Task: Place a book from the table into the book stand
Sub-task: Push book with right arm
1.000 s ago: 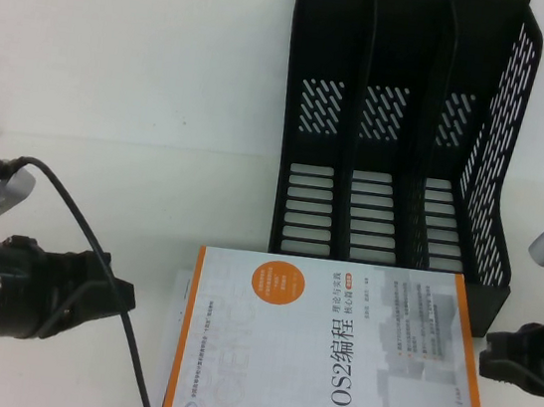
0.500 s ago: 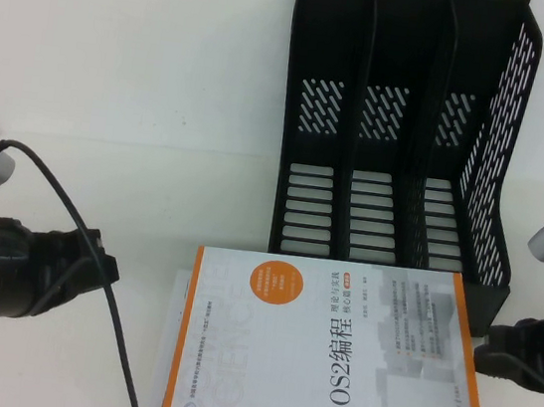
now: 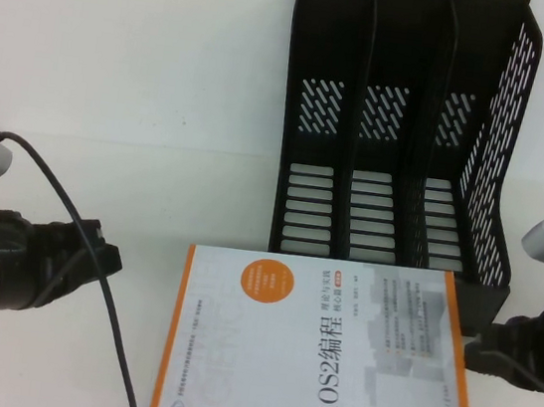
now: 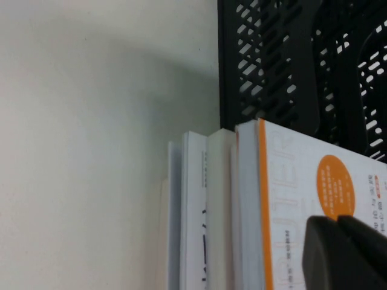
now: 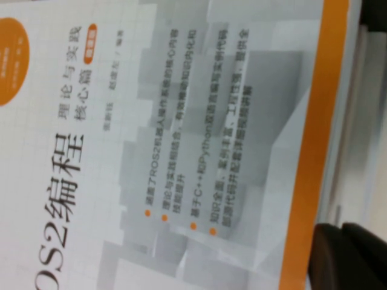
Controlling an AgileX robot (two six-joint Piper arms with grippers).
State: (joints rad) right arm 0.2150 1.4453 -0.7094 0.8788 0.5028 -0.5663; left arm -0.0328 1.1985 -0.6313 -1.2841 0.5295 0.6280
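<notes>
Book (image 3: 318, 350): lying flat, cover up, on top of a small pile on the white surface (image 3: 126, 94), just in front of the stand; its far edge is sitting near the stand's front lip, though I cannot tell whether they are touching.
Pile (image 4: 193, 211): the left wrist view is showing several more books under the top one, their edges stepped out to the side.
Stand (image 3: 402, 130): black, perforated, standing upright with three slots, all looking vacant.
Left pincer (image 3: 95, 255): hovering to the left of the book, near its orange top edge; in the left wrist view its tips (image 4: 344, 254) are appearing pressed together over the cover's corner, holding nothing.
Right pincer (image 3: 484, 347): sitting at the book's right edge, close to the stand's front corner; I cannot tell how its jaws are standing.
Handling: the book is probably a thick paperback, fairly heavy, with a glossy cover likely to be slippery; it should be stiff along the spine yet inclined to sag or fan open if taken by the cover alone.
Where to grip: likely across the full thickness at the spine edge or the opposite long edge, so the pages are staying closed when it is being tipped upright.
Stage: the book is not yet lifted.
</notes>
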